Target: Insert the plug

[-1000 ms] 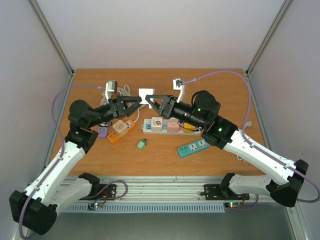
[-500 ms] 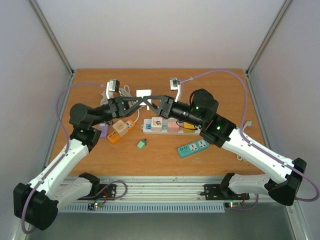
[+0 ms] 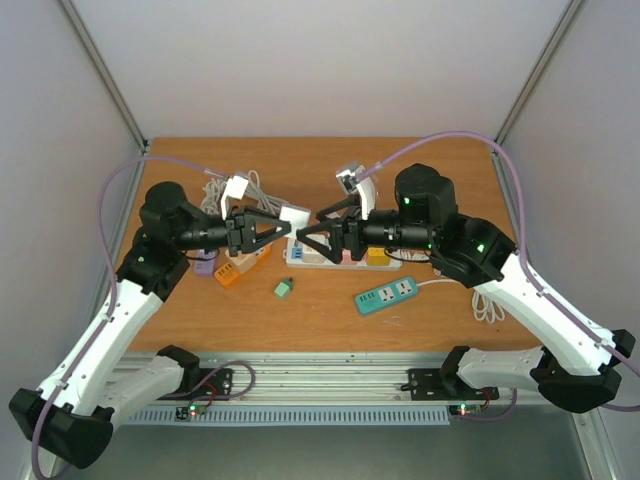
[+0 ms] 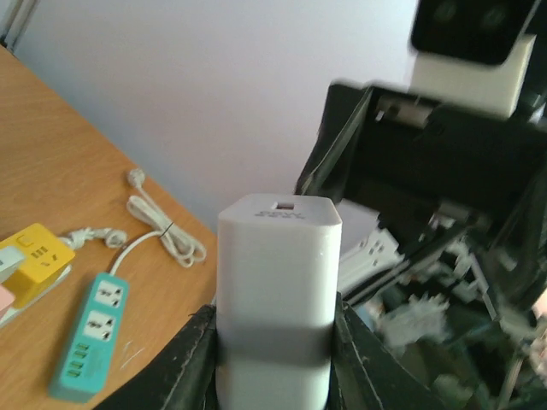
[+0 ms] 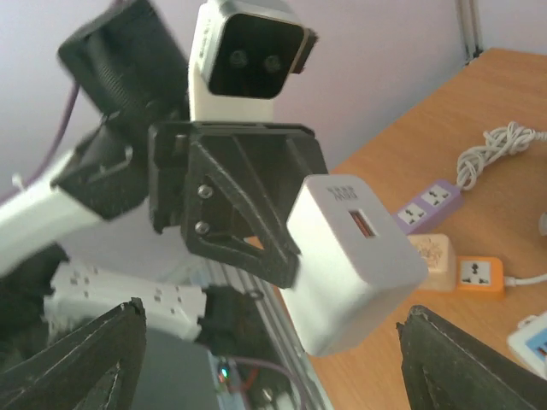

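The left gripper [image 4: 275, 363] pinches the white plug [image 4: 278, 256] tight on both sides and holds it up in the air over the middle of the table [image 3: 440, 180]. The right gripper [image 3: 310, 230] is just right of it, fingers spread wide, holding nothing

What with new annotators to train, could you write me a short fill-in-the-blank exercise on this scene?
The left gripper is shut on the ___ charger. The right gripper, facing it, is ___. In the top view, the small green plug lies on the table to the ___ of the teal power strip.
Missing words: white; open; left.
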Robot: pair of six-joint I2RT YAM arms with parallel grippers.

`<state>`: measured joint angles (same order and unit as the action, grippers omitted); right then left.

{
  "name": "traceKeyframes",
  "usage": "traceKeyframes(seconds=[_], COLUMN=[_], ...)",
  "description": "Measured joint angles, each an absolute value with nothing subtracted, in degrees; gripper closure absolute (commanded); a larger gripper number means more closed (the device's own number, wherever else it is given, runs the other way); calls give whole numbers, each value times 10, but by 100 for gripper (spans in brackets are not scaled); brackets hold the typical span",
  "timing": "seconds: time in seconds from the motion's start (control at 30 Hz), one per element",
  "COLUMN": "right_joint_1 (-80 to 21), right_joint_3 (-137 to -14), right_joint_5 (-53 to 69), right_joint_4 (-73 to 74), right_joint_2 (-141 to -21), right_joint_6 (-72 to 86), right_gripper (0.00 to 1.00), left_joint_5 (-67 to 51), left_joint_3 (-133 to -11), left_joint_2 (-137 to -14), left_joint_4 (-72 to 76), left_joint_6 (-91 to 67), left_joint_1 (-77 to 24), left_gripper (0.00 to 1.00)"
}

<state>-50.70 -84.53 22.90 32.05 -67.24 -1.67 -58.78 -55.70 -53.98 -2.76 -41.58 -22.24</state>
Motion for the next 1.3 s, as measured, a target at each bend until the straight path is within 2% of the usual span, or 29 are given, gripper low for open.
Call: traceKeyframes(seconds=[0.3,0.43,0.8,0.9,1.0,1.1,1.2,1.3], right_joint_1=[-507,-507,-507,-507,-507,-507,-505,-505], right_joint_3=[-967,-1012,-1028,-1038,-1064,-1094,-1119,-1131], right_joint_5=[265,284,321,331,343,360,363,368], right_joint_4=[527,597,659,667,678,700,729,750], right_joint_2=[-731,-773,-861,-879,-900,-920,-938,-952], right_joint_6=[-228,-298,-436,-455,-472,-492,-516,-538], right_gripper=[19,24,25,31,46,56,59,57], left_joint_5=[-644,-636,-614,-610,-608,-606,-605,-602], left_joint_3=[-568,-568,-539,-533,-531,-531,-531,-531], left_joint_2=[-540,-540,-507,-502,-501,-501,-500,-498], left_joint_4=[-212,-259,-294,-300,-305,-307,-311,-323], left_joint_6=[-172,-103,16,36,50,59,65,68], left_joint_1=[-223,-223,-225,-226,-228,-229,-231,-232], left_gripper=[100,100,100,100,100,100,100,100])
